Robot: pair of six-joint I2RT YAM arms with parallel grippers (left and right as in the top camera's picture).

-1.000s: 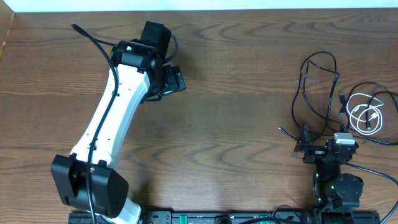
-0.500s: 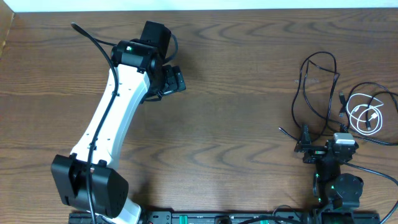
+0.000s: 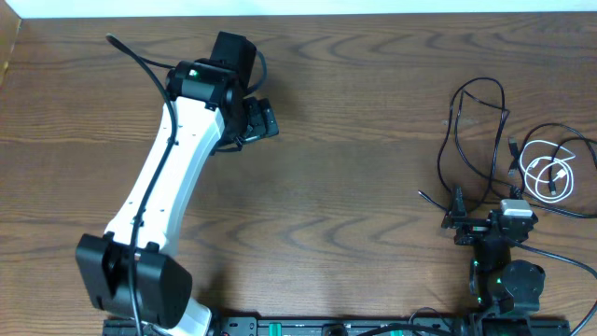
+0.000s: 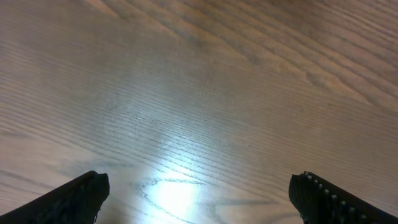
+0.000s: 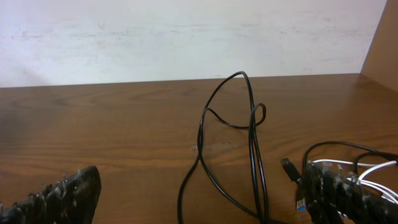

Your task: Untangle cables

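cables bunched at the right end, both grippers spread, several ends cut off

the cables sit together at the right end of the wooden table (image 3: 354,187), well apart from the left arm (image 3: 163,177). a long black cable (image 3: 478,121) forms a tall narrow loop. in the right wrist view this black cable (image 5: 252,143) rises off the wood and twists on itself near the top. its strands run out of the bottom edge, so where they end is hidden. just to its right lies a white cable (image 3: 548,174) in a small coil, with another black cord (image 3: 571,138) curving around it. how those two cross is too fine to make out from above. in the right wrist view the white cable (image 5: 368,169) is partly hidden behind the right finger, and a small dark plug (image 5: 288,168) lies beside it.

the right gripper (image 3: 485,227) sits low near the front edge, at the foot of the black loop. its fingers (image 5: 59,199) stand wide apart in the two lower corners of its camera, only partly in frame. the black strands pass between them unpinched, as far as the frame shows.

the left gripper (image 3: 259,119) hangs over bare wood just left of the middle. its camera shows only table and a glare patch (image 4: 174,193). the two fingertips (image 4: 81,193) are far apart and released, cut off by the bottom edge.
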